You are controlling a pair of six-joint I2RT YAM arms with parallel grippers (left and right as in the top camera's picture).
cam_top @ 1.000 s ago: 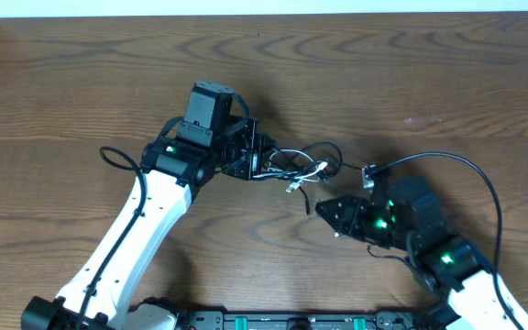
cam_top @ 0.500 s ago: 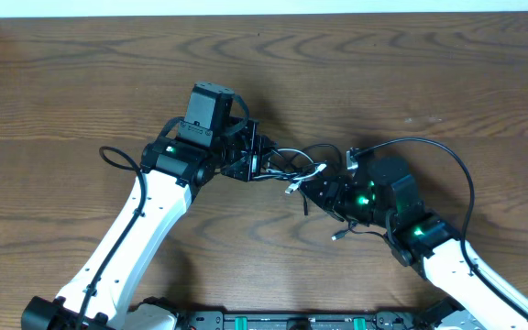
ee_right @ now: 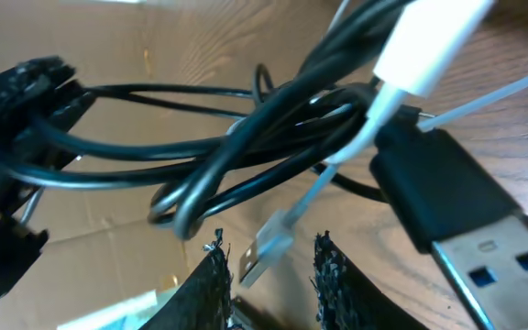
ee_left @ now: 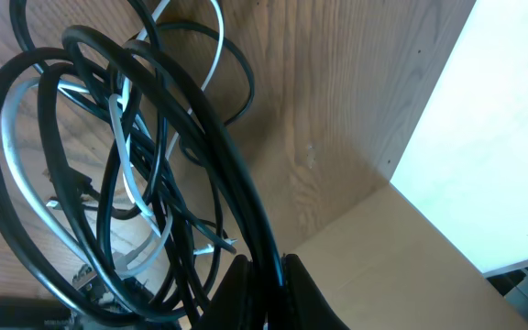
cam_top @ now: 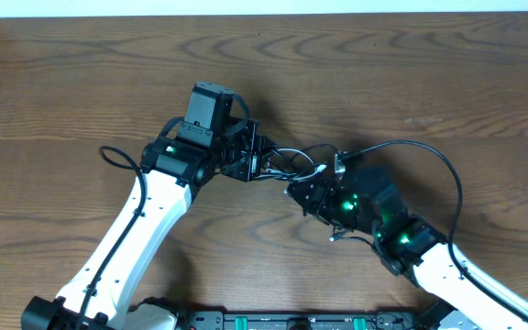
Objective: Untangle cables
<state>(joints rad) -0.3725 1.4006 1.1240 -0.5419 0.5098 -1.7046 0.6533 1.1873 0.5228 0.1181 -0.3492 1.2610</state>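
Right end effector point(cam_top: 302, 194) advanced into cables point(cam_top: 291, 165), wood-grain table point(cam_top: 429, 73)

No writing, brand, number or sign can be read in any of the views. The thin black and white cables point(cam_top: 289, 158) carry no legible print. Nor does the black rectangular USB plug point(ee_right: 447, 206), seen close up in the right wrist view. The brown wooden bench point(cam_top: 411, 73) shows only its grain.
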